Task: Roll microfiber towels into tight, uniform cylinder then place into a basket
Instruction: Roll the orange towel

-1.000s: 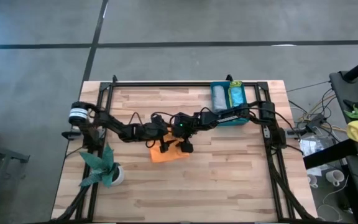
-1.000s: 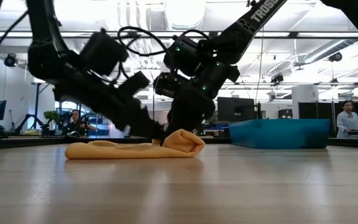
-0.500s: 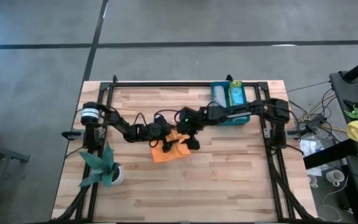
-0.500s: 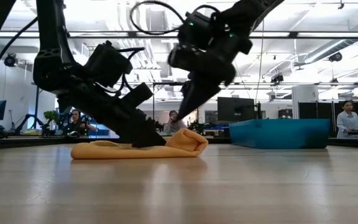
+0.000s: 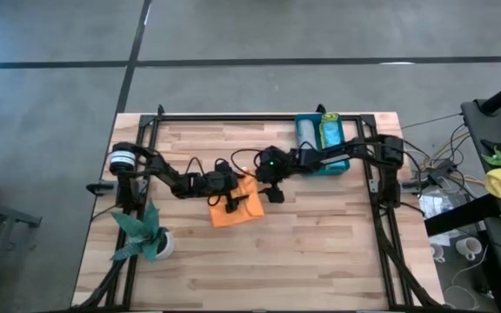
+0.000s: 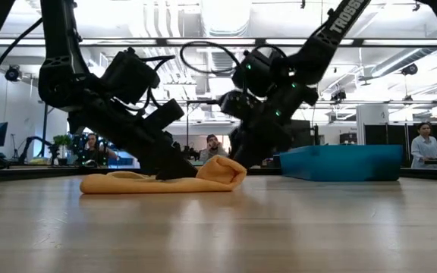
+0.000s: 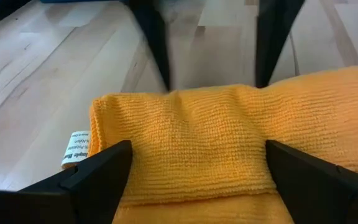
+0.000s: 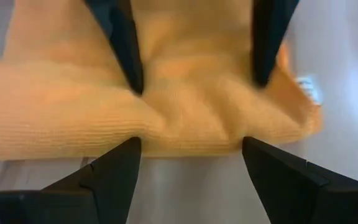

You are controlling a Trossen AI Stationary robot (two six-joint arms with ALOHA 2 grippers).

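The orange towel [image 5: 237,211] lies flat on the table, its right end folded over into a thick roll [image 6: 222,172]. My left gripper [image 5: 231,203] slants down onto the towel just left of that roll, open, its fingers [image 7: 98,177] wide apart. My right gripper [image 5: 273,195], also open, stands low at the roll's other side [image 8: 188,146], facing the left one. The teal basket [image 6: 340,163] stands at the far right and holds two rolled towels, one grey [image 5: 307,135] and one green [image 5: 331,132]. My left gripper presses its two spread fingertips [image 8: 134,84] down into the towel right behind the roll [image 7: 191,124], slanting down from the table's left. The cloth creases around the tips and lies on the table. My right gripper sets its two open fingertips [image 7: 165,84] against the roll's outer side [image 8: 191,134], slanting down from the table's right. Whether they press it, I cannot tell.
A potted plant [image 5: 142,236] stands at the table's near left corner. Black frame rails [image 5: 259,116] run along the far edge and both sides. The near half of the wooden table [image 5: 259,269] is bare. People sit in the room beyond.
My right gripper has lifted off the roll, swung toward the table's right edge and come down again at the roll's outer side. The roll has stayed folded and the towel has kept its place. My left gripper has come down onto the cloth.
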